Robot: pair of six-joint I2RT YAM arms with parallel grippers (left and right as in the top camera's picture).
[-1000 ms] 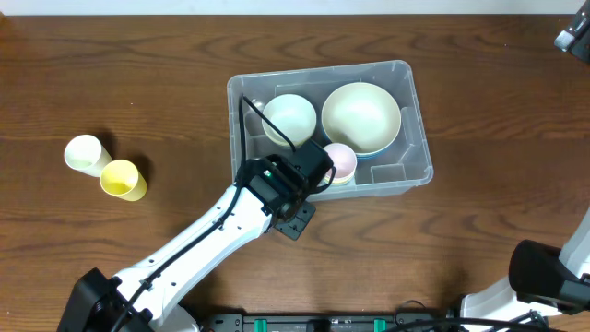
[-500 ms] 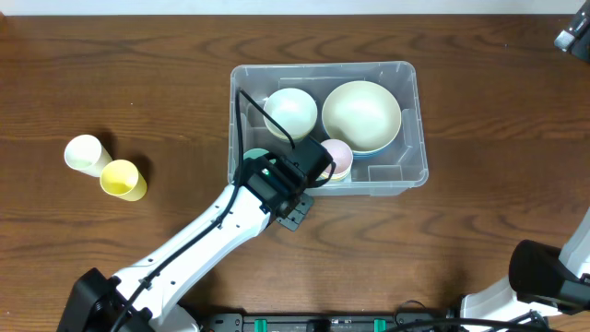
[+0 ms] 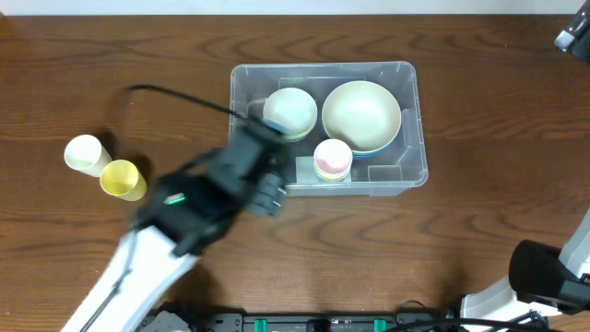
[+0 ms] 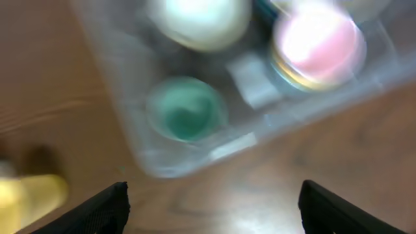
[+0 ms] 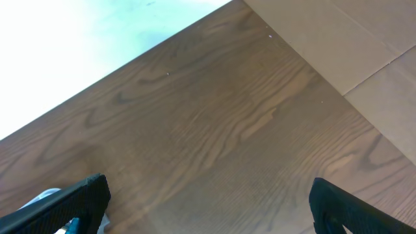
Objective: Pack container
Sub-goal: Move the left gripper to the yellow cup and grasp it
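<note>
Left wrist alone shows green cup (image 4: 186, 116) — inside container (image 4: 140, 146).

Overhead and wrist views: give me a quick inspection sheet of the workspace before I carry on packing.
Surface: brown wooden table, no spills seen.
Job's things: clear plastic rectangular container holds a large cream bowl, a smaller pale bowl, a pink cup and a teal cup.
Clutter: white cup and yellow cup side by side on the table, left of the container.
Hands: left hand open, empty, view blurred; right hand open, empty, over the wood.
Cables: black cable arcs from the left arm above the table.
Surroundings: pale flooring past the table edge in the right wrist view.
</note>
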